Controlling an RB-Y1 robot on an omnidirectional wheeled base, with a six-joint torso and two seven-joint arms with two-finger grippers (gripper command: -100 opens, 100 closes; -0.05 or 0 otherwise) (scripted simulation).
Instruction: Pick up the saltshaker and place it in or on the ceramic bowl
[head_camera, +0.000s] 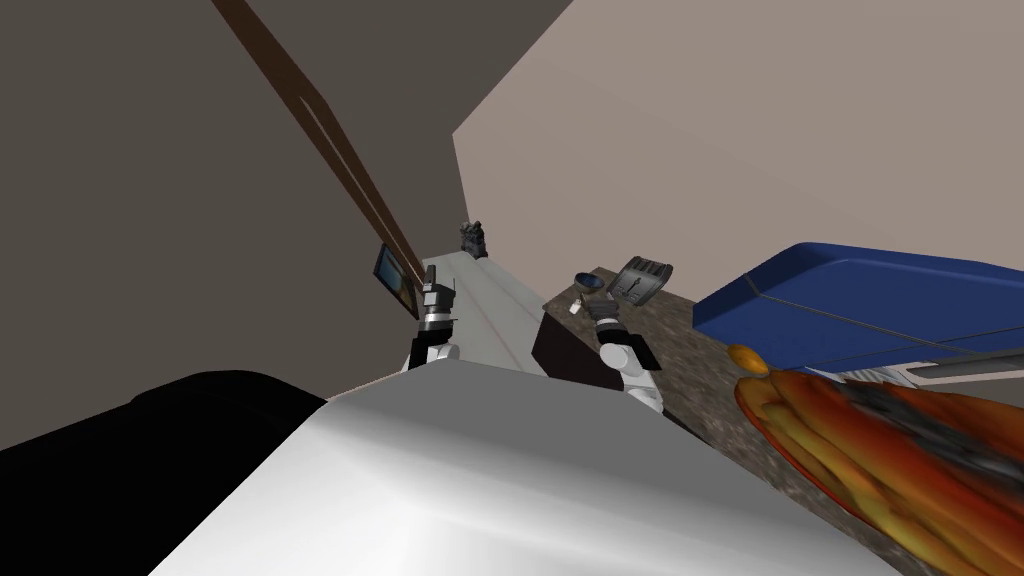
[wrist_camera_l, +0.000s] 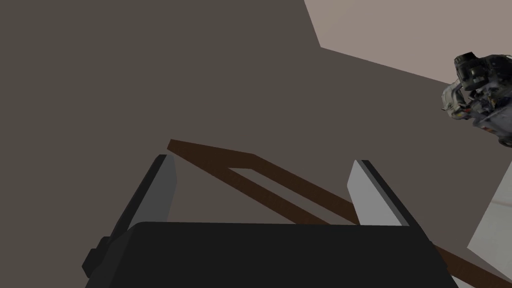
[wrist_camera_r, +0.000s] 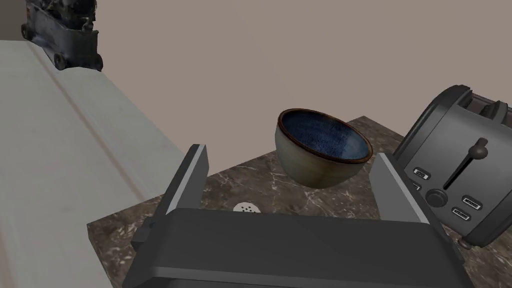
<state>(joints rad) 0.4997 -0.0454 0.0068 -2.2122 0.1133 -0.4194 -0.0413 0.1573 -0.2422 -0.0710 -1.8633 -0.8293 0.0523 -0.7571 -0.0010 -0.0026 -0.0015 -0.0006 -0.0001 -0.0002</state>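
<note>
Right wrist view — your right gripper is released, the saltshaker still on the counter beyond its fingers. Lower, clench, then lift to the bowl beyond — the left gripper is released too.

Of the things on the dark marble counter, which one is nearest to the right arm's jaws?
The saltshaker, its white holed top showing beyond the right gripper's open jaws; the bowl and toaster stand farther off.

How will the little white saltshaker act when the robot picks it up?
Probably light: the saltshaker looks tiny beside the bowl. Its top has holes, so tipping it might spill salt. The thin flat fingers could let it slip or twist.
</note>
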